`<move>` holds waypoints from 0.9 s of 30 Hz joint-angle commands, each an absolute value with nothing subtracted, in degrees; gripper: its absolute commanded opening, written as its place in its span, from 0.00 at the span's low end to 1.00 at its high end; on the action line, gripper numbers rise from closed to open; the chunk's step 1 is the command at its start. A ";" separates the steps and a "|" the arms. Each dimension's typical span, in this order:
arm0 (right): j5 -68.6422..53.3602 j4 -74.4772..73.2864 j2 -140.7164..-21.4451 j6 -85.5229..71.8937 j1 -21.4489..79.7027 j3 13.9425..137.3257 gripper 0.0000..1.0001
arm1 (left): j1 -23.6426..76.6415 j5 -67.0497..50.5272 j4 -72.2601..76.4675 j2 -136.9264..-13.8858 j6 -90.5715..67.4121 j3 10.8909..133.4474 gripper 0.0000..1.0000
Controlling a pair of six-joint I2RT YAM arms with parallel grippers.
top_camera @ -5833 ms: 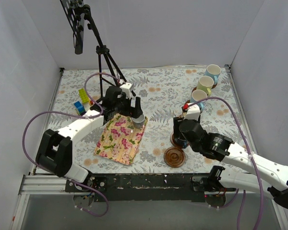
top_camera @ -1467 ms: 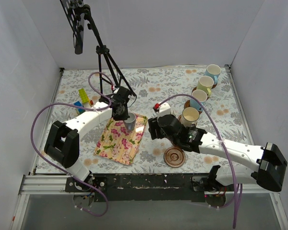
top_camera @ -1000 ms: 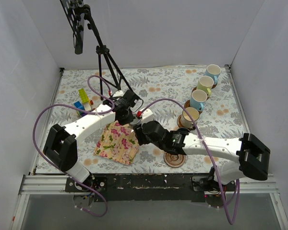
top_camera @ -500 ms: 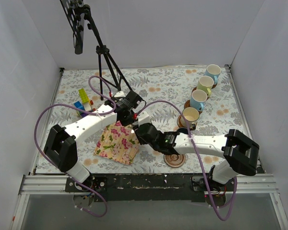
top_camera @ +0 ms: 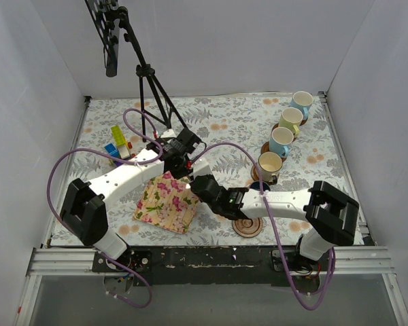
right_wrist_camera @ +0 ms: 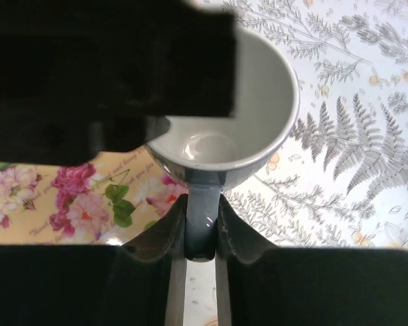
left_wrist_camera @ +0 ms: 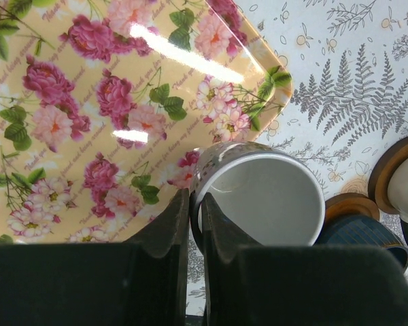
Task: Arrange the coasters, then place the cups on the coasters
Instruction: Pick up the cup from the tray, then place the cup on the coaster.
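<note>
Grey cup (left_wrist_camera: 265,204) in left hand (left_wrist_camera: 195,207)

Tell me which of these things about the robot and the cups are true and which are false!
1. The left claw and the right claw both grip the grey cup. True.
2. The right claw pinches the cup's handle. True.
3. The grey cup is full of juice. False: it is empty inside.
4. Every coaster has a cup on it. False: one coaster near the front edge is bare.
5. The flowery mat is blue. False: it is yellow-orange with pink flowers.
</note>
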State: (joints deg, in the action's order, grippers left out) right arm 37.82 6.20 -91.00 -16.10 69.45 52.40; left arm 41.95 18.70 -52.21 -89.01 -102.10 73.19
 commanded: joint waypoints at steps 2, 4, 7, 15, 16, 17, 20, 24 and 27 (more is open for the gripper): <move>40.60 8.35 -91.85 -16.17 69.61 54.67 0.05 | 42.36 16.61 -49.31 -83.94 -103.54 72.86 0.00; 40.96 8.17 -91.93 -16.26 69.61 54.67 0.01 | 42.45 16.52 -49.04 -83.85 -103.01 72.51 0.00; 41.13 7.82 -92.11 -16.35 69.52 54.84 0.01 | 42.45 16.44 -48.96 -83.59 -102.22 72.33 0.00; 41.48 12.38 -88.16 -15.82 69.61 50.11 0.01 | 42.36 14.42 -42.99 -78.85 -96.60 69.35 0.43; 41.57 13.09 -87.55 -15.82 69.52 49.31 0.01 | 42.36 14.33 -42.37 -78.32 -96.59 69.08 0.48; 41.66 13.79 -86.84 -15.65 69.52 48.78 0.01 | 42.36 14.50 -42.28 -77.79 -96.68 68.91 0.52; 42.27 13.71 -85.87 -15.38 69.61 48.25 0.01 | 42.45 15.11 -42.80 -77.43 -96.24 69.43 0.57; 42.36 13.45 -84.82 -15.38 69.61 47.55 0.01 | 41.67 16.43 -43.76 -77.25 -96.24 69.52 0.62; 42.71 12.83 -83.94 -15.64 69.70 46.94 0.01 | 39.47 15.47 -44.56 -77.61 -95.28 70.22 0.66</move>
